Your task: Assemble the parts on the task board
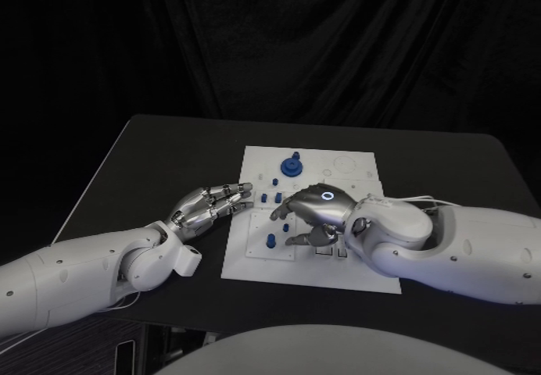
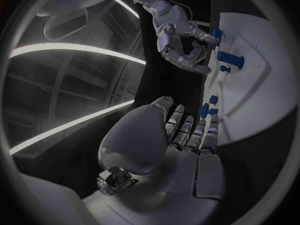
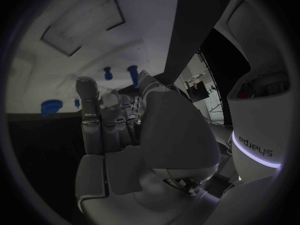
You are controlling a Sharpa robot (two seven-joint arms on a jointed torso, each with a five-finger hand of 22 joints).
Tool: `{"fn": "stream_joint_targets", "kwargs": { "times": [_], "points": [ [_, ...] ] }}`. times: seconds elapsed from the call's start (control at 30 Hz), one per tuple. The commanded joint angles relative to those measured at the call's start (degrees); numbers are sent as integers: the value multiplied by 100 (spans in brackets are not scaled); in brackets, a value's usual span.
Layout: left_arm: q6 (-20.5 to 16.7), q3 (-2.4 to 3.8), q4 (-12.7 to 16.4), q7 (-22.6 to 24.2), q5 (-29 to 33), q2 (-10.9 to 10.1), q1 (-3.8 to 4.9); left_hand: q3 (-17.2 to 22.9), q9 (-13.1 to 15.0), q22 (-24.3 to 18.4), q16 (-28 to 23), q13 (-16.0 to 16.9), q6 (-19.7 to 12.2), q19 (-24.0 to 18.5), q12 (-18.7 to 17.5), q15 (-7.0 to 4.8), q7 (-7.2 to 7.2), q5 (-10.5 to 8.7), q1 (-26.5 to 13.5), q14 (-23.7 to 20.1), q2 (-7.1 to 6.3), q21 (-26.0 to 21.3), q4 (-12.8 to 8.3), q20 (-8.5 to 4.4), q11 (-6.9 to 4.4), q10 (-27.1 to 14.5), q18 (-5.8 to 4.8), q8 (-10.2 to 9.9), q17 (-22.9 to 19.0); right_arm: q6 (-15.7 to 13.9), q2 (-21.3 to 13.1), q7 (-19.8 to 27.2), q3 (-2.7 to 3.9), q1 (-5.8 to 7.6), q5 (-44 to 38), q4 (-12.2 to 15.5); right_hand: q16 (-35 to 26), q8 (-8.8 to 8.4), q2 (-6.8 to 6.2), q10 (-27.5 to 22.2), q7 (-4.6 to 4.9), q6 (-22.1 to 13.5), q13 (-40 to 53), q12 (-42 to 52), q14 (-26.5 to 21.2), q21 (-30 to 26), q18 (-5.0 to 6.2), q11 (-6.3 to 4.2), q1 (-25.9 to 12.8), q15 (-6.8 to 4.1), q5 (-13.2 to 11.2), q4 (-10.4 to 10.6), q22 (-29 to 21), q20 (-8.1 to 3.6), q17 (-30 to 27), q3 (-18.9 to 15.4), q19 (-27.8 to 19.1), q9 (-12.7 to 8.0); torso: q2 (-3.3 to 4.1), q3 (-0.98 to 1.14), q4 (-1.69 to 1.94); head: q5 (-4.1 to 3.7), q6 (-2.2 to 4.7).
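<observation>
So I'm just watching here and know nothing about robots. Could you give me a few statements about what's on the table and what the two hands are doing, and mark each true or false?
1. The task board is a white plate on a black table. True.
2. The left hand is lifting a blue part off the board. False: it holds nothing and lies at the board's left edge, fingers extended.
3. The right hand is over the board. True.
4. The largest blue part is near the board's far edge. True.
5. All the blue parts are piled on the table beside the board. False: they are on the board.
</observation>
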Motion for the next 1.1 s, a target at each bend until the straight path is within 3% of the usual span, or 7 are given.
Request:
{"fn": "stream_joint_targets", "kwargs": {
  "times": [0.03, 0.27, 0.47, 0.63, 0.73, 0.87, 1.1],
  "points": [
    [28, 5, 17, 323, 30, -14, -9, 9, -4, -7, -10, -5, -4, -36, -17, 14, 36, -25, -51, -39, 2, -14, 14, 13, -8, -31, -115, 34, -8, -767, -240, 248, 15, 196, 362, 164, 146, 38, 64, 2, 19, 88, 54, 151, 98, 234, 58, -29, 86, -19, -4, 21, 425, -19, 129, 43, 93, -25, -2, 4, -5, -21, -1],
    [-19, 5, 29, 331, 31, -26, -9, 2, 0, -6, -1, -2, 19, -32, -1, 13, 42, -2, -76, -35, -3, -12, 35, 13, -4, -28, -115, 43, -6, -1240, -1089, 421, -9, 541, 1003, 546, 215, 73, 149, 90, 58, 169, 194, 541, 157, 398, 35, -72, 93, -42, -1, 18, 458, -44, 174, 53, 180, -83, -7, 4, -1, -76, -1],
    [-35, 5, 45, 337, 31, -37, -10, 2, 0, -12, 1, -2, 23, -32, -1, 12, 42, 11, -85, -35, -1, -11, 44, 13, -3, -30, -115, 45, -5, -1061, -1617, 177, -30, 568, 1317, 560, 238, 209, 244, 411, 144, 454, 386, 1069, 191, 479, 30, -174, 7, -115, 10, 36, 472, -97, 185, 59, 225, -97, -4, -1, -8, -120, -1],
    [-38, 5, 52, 337, 31, -42, -10, 4, 0, -14, 7, -1, 27, -29, 3, 12, 41, 37, -96, -31, 4, -10, 56, 13, -1, -31, -114, 47, -4, -918, -1915, -225, -37, 405, 1387, 552, 224, 639, 283, 1010, -49, 1268, 1226, 2632, 231, 497, 24, -416, -294, -319, 33, 22, 475, -263, 174, -26, 259, 97, -15, -21, -7, -138, -1],
    [-29, 5, 54, 338, 31, -47, -10, 4, 0, -14, 7, -1, 27, -29, 3, 12, 41, 37, -96, -31, 4, -10, 56, 13, -1, -31, -114, 47, -4, -782, -2013, -675, -40, 283, 1405, 538, 361, 1106, 392, 1389, -306, 1611, 2816, 4501, 378, 706, 3, -646, -903, -462, 252, 16, 523, -407, 321, -152, 380, 340, -14, -21, -14, -155, -1],
    [-22, 5, 55, 337, 30, -50, -10, 5, -1, -11, 6, -1, 22, -27, 4, 13, 43, 43, -99, -33, 6, -9, 60, 13, -1, -31, -114, 47, -5, -436, -2062, -1286, -42, 161, 1301, 527, 527, 1717, 385, 1901, -373, 1493, 4319, 5639, 527, 1016, -70, -752, -1639, -568, 244, 52, 587, -498, 515, -183, 525, 769, -8, -16, -11, -190, -1],
    [-17, 5, 53, 344, 30, -47, -10, 7, -1, -9, 12, -1, 26, -24, 7, 14, 43, 54, -105, -30, 11, -8, 67, 14, 0, -31, -115, 48, -4, 30, -2057, -1988, -43, 79, 1109, 474, 807, 2405, 183, 2598, -436, 1224, 5517, 6314, 675, 1456, -114, -795, -2548, -616, 75, 85, 673, -562, 829, -16, 648, 1291, -6, -18, -7, -196, -1]
  ]
}}
